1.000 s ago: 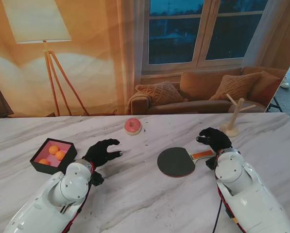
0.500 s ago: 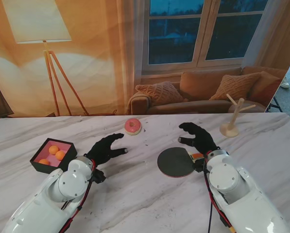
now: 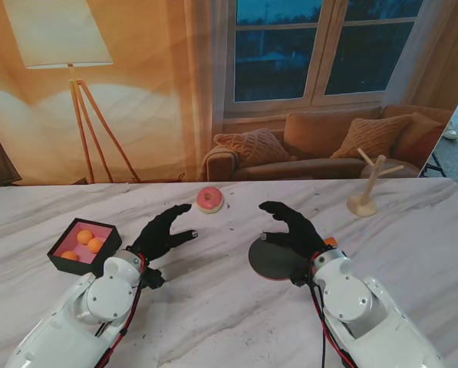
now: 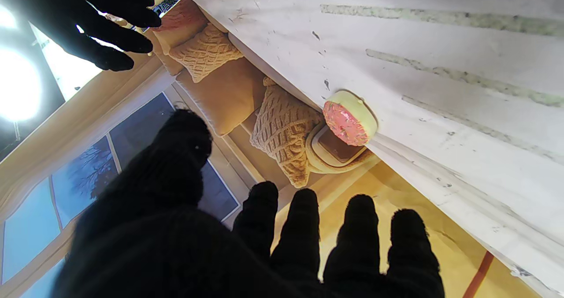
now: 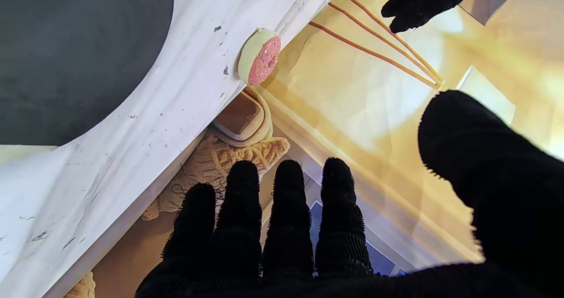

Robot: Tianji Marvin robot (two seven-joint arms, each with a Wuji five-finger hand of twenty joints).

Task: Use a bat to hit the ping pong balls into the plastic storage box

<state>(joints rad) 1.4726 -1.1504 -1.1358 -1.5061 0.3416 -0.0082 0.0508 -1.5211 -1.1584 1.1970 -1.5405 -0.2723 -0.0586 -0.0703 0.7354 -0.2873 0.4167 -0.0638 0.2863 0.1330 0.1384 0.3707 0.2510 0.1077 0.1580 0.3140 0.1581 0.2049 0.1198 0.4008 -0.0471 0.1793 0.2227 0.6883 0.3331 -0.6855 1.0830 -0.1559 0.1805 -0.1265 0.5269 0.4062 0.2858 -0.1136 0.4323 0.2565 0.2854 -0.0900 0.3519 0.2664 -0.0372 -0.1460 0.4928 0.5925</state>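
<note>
Lying flat: round black-faced bat [image 3: 277, 258]

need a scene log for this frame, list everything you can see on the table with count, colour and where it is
storage box: one, black with pink lining, table's left side
ping pong balls: three, orange, inside the storage box
bat: one, black blade, orange on the handle, table centre, partly under the right hand
doughnut: one, pink icing on a cream base, far centre of the table
wooden peg stand: one, pale wood, far right
table: one, white marble with grey veins
left hand: black glove, open, right of the storage box
right hand: black glove, open, over the bat
</note>
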